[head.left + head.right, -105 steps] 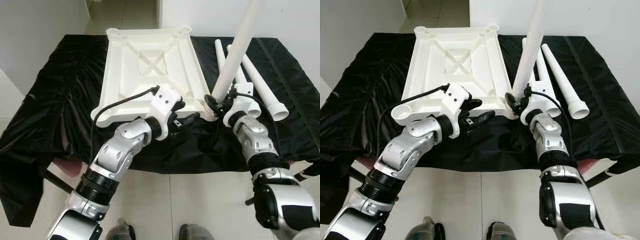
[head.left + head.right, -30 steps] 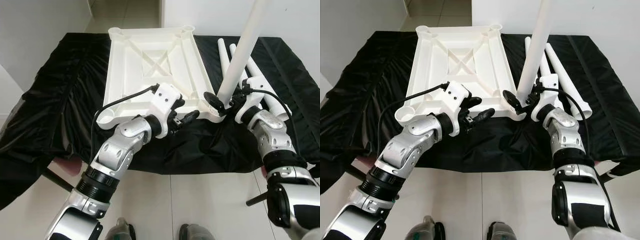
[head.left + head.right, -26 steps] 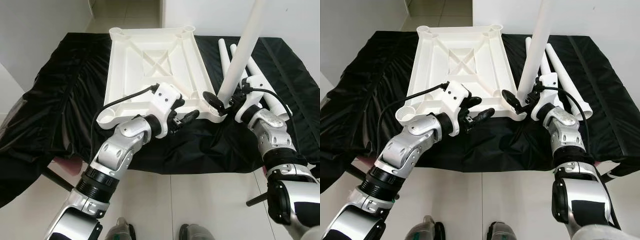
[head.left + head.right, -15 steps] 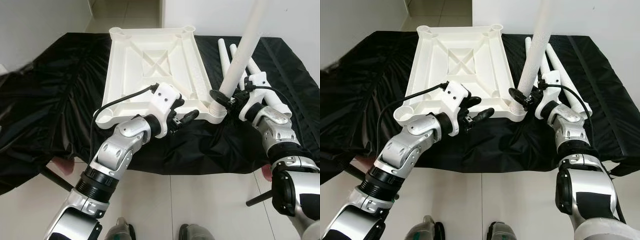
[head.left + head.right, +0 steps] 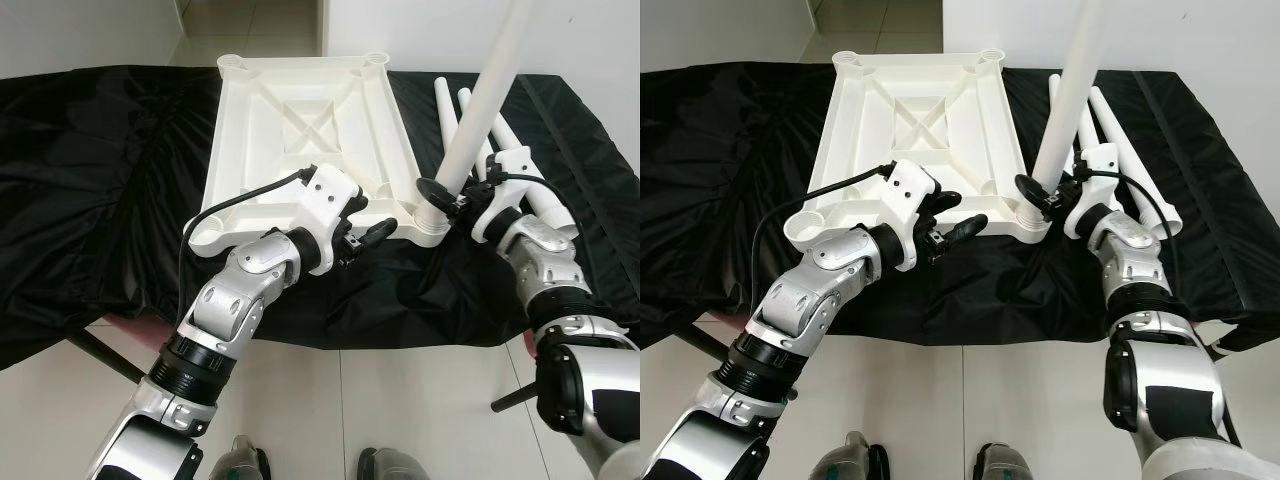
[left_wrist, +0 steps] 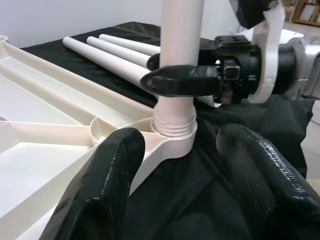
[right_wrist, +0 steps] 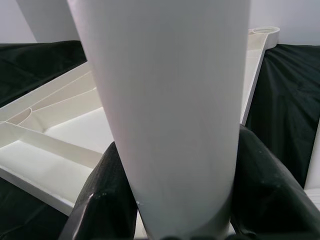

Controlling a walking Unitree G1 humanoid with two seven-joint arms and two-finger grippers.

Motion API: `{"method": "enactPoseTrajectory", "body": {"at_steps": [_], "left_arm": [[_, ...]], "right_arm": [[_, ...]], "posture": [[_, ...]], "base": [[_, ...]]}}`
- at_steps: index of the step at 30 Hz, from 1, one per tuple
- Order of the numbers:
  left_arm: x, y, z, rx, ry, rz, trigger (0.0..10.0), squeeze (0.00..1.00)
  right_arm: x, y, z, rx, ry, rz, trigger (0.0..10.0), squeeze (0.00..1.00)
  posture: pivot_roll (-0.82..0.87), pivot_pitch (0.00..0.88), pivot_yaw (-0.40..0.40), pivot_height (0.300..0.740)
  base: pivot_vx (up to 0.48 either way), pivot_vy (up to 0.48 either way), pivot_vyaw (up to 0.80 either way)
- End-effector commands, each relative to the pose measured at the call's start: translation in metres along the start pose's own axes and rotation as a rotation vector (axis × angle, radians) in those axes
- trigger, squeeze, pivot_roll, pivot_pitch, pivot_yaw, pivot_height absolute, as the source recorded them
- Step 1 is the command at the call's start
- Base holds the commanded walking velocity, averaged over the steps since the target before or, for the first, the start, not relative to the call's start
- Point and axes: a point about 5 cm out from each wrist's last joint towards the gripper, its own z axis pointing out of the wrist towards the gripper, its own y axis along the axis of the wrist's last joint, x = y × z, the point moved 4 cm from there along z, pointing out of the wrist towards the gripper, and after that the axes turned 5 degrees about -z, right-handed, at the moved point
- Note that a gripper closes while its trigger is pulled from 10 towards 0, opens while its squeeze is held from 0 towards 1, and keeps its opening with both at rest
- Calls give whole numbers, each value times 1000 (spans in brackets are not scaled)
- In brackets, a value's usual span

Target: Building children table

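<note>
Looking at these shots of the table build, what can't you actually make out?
- Top of the held leg: cut off by the upper edge of both eye views.
- How deep the leg sits in the corner socket of the tabletop: its threaded end is hidden inside, left wrist view.
- Spare legs: partly hidden behind the right end effector and the held leg.
- Near rim of the tabletop: covered by the left end effector, eye views.

The upright table leg [image 5: 487, 95] runs off the frame's edge at 12 o'clock (its upper end is unseen), hiding part of the spare legs [image 5: 520, 180].
</note>
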Motion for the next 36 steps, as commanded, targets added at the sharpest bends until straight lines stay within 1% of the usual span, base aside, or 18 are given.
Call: {"method": "enactPoseTrajectory", "body": {"at_steps": [1, 3, 5, 8, 9, 10, 13, 16, 17, 18, 19, 21, 27, 28, 29, 31, 32, 36], "left_arm": [[-4, -3, -1, 15, -34, -6, 10000, 0], [-4, -3, -1, 15, -34, -7, 10000, 0], [-4, -3, -2, 16, -35, -7, 10000, 0], [-4, -3, -2, 16, -35, -7, 10000, 0], [-4, -3, -2, 17, -35, -7, 10000, 0], [-4, -3, -2, 17, -35, -7, 10000, 0], [-5, -4, -1, 17, -37, -10, 10000, 0], [-5, -4, -1, 17, -38, -11, 10000, 0], [-5, -4, -1, 17, -38, -12, 10000, 0], [-5, -4, -1, 17, -38, -12, 10000, 0], [-5, -4, -1, 17, -39, -13, 10000, 0], [-6, -4, -1, 17, -40, -14, 10000, 0], [-7, -5, 0, 18, -44, -15, 10000, 0], [-7, -5, 0, 18, -44, -15, 10000, 0], [-7, -5, 0, 18, -44, -15, 10000, 0], [-6, -5, 0, 19, -45, -15, 10000, 0], [-6, -5, 0, 20, -45, -14, 10000, 0], [-6, -5, 0, 19, -43, -15, 10000, 0]], "right_arm": [[0, -6, -1, -1, -37, 69, 10000, 0], [-2, -5, 0, 0, -71, 64, 10000, 0], [-7, -3, 5, 17, -188, 62, 10000, 0], [-7, -3, 5, 17, -188, 62, 10000, 0], [-9, -3, 7, 28, -247, 76, 10000, 0], [-9, -3, 7, 28, -247, 76, 10000, 0], [-15, -5, 7, 54, -419, 87, 10000, 0], [-15, -6, 6, 56, -468, 93, 10000, 0], [-16, -7, 4, 54, -533, 100, 10000, 0], [-16, -7, 4, 54, -533, 100, 10000, 0], [-17, -8, 2, 53, -579, 103, 10000, 0], [-12, -11, -2, 37, -688, 158, 10000, 0], [-2, -11, -2, 32, -767, 195, 10000, 0], [2, -10, -2, 34, -815, 209, 10000, 0], [2, -10, -2, 34, -815, 209, 10000, 0], [20, -7, 6, 36, -823, 234, 10000, 0], [26, -6, 9, 34, -814, 240, 10000, 0], [29, -4, 10, 36, -801, 224, 10000, 0]], "posture": [[-26, 63, 35, 740], [-26, 63, 35, 740], [-28, 66, 36, 740], [-28, 66, 36, 740], [-28, 66, 36, 740], [-28, 66, 36, 740], [-28, 66, 36, 740], [-28, 66, 36, 740], [-35, 72, 35, 740], [-35, 72, 35, 740], [-35, 72, 35, 740], [-39, 75, 37, 740], [-39, 74, 38, 740], [-40, 77, 41, 740], [-40, 77, 41, 740], [-40, 77, 42, 740], [-40, 77, 42, 740], [-40, 77, 42, 740]], "base": [[0, 0, 0], [0, 0, 0], [0, 0, 0], [0, 0, 0], [0, 0, 0], [0, 0, 0], [0, 0, 0], [0, 0, 0], [0, 0, 0], [0, 0, 0], [0, 0, 0], [0, 0, 0], [0, 0, 0], [0, 0, 0], [0, 0, 0], [0, 0, 0], [0, 0, 0], [0, 0, 0]]}}
